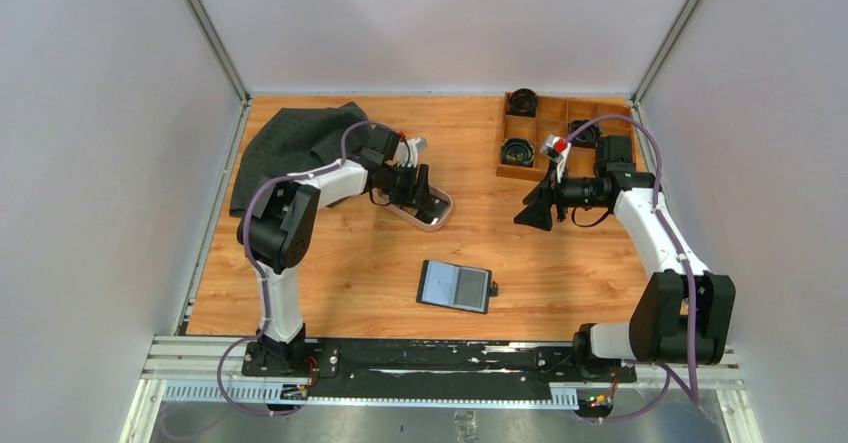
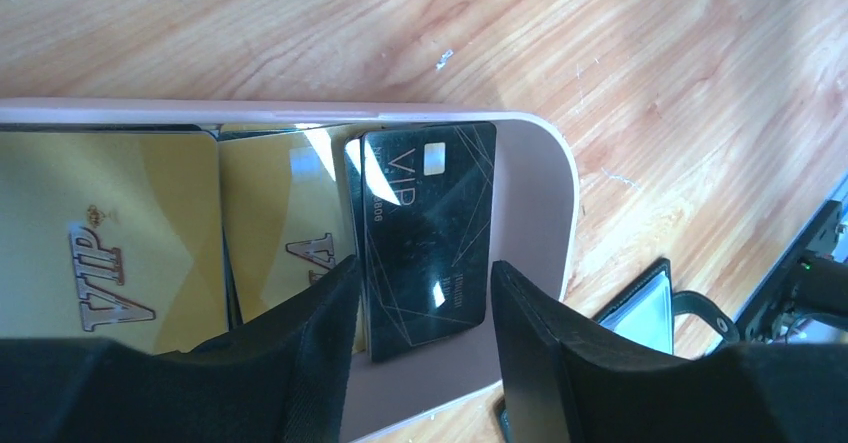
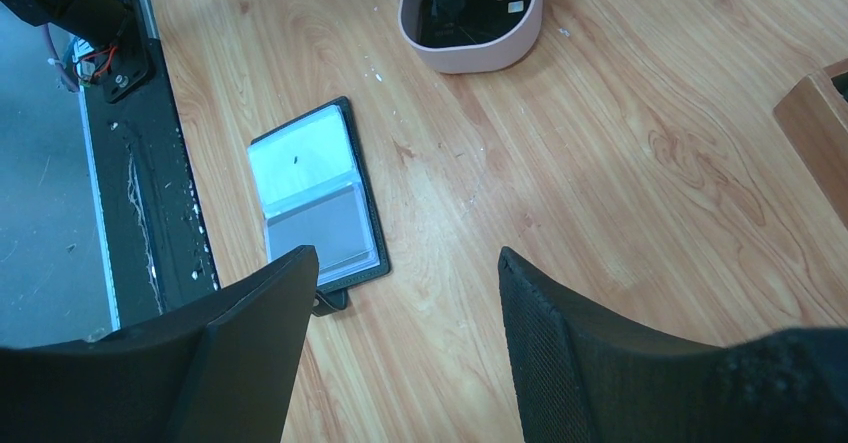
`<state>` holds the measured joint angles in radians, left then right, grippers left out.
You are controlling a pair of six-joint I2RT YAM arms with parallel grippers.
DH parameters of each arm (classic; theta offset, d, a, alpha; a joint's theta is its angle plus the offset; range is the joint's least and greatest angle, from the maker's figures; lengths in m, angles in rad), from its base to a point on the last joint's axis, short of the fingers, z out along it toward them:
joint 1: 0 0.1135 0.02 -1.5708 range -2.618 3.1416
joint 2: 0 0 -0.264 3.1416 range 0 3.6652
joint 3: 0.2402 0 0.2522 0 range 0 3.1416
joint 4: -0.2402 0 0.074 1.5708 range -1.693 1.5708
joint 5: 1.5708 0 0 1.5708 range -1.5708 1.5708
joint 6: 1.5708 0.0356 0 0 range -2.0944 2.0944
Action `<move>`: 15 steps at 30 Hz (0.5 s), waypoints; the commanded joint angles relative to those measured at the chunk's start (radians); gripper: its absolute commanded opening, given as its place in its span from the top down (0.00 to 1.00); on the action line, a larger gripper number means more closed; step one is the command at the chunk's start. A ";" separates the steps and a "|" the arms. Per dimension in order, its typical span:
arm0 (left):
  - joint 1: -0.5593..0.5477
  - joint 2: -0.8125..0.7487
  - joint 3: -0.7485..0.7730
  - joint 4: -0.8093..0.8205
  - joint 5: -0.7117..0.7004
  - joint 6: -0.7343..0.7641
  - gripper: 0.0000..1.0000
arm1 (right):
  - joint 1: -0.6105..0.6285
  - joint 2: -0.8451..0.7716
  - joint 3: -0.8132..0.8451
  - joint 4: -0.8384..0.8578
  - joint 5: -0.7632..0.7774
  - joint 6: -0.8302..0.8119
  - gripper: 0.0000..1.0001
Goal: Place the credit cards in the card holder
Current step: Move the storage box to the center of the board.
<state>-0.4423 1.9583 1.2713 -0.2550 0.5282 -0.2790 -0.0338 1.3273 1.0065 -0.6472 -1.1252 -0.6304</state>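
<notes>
- Gold cards (image 2: pixel 110 233) + black VIP card (image 2: pixel 425 233): flat, overlapping, face up in pink tray (image 2: pixel 530 203), far-left of ctr.
- Card holder (image 1: pixel 456 285): black, spread open flat, clear pockets up, near ctr.

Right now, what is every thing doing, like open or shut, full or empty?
left tool: fingers either side of the black card; grip unclear.
right tool: open, holding nothing, above the table.
black card: in the pink tray.
gold cards: lying in the pink tray.
card holder: lying open, no cards showing inside.
dark cloth: crumpled at the far left.
</notes>
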 commanded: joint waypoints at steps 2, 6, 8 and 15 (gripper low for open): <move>-0.009 -0.050 -0.033 0.075 0.079 -0.073 0.52 | -0.014 0.016 0.016 -0.032 -0.007 -0.030 0.30; -0.009 -0.055 -0.052 0.117 0.102 -0.108 0.58 | -0.014 0.019 0.020 -0.038 -0.006 -0.035 0.30; -0.009 -0.056 -0.060 0.139 0.115 -0.127 0.59 | -0.014 0.020 0.020 -0.040 -0.005 -0.037 0.30; -0.012 -0.057 -0.096 0.243 0.172 -0.207 0.65 | -0.014 0.027 0.023 -0.045 -0.003 -0.043 0.30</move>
<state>-0.4423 1.9324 1.1992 -0.0948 0.6334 -0.4244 -0.0341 1.3426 1.0069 -0.6609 -1.1248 -0.6518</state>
